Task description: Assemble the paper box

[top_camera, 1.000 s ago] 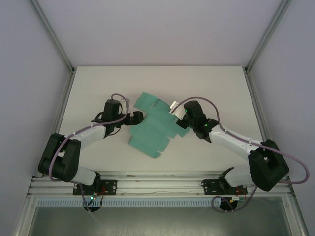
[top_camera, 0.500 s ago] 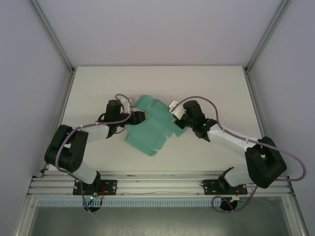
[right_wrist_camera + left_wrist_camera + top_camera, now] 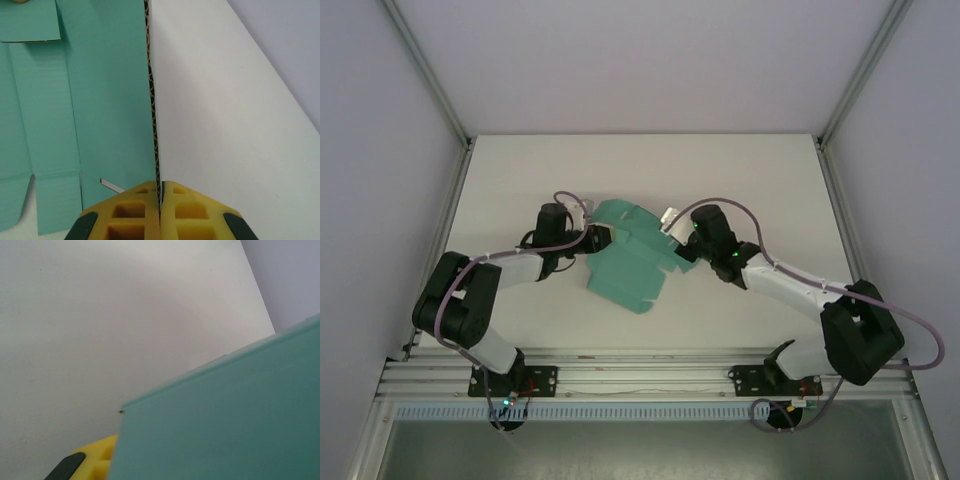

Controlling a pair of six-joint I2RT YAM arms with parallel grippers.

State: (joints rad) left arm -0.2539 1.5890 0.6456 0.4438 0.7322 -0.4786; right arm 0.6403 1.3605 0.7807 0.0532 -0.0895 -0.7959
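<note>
The paper box (image 3: 630, 258) is a teal die-cut sheet with flaps, lying mid-table between both arms. My right gripper (image 3: 678, 246) is shut on its right panel. In the right wrist view that panel (image 3: 107, 90) stands on edge, its corrugated edge running straight down into the closed yellow fingers (image 3: 135, 212) of my right gripper (image 3: 160, 200). My left gripper (image 3: 602, 238) is at the sheet's upper left edge. There a teal flap (image 3: 225, 415) stands close to the left wrist camera. It hides all but one yellow finger (image 3: 97, 460).
The white table (image 3: 520, 170) has free room behind and to both sides of the sheet. Grey walls and aluminium frame posts (image 3: 430, 80) close in the table. The metal base rail (image 3: 640, 375) runs along the near edge.
My left gripper has moved right, up against the sheet's left edge. The sheet has shifted and turned a little, its near corner drifting right. My right gripper keeps its hold.
</note>
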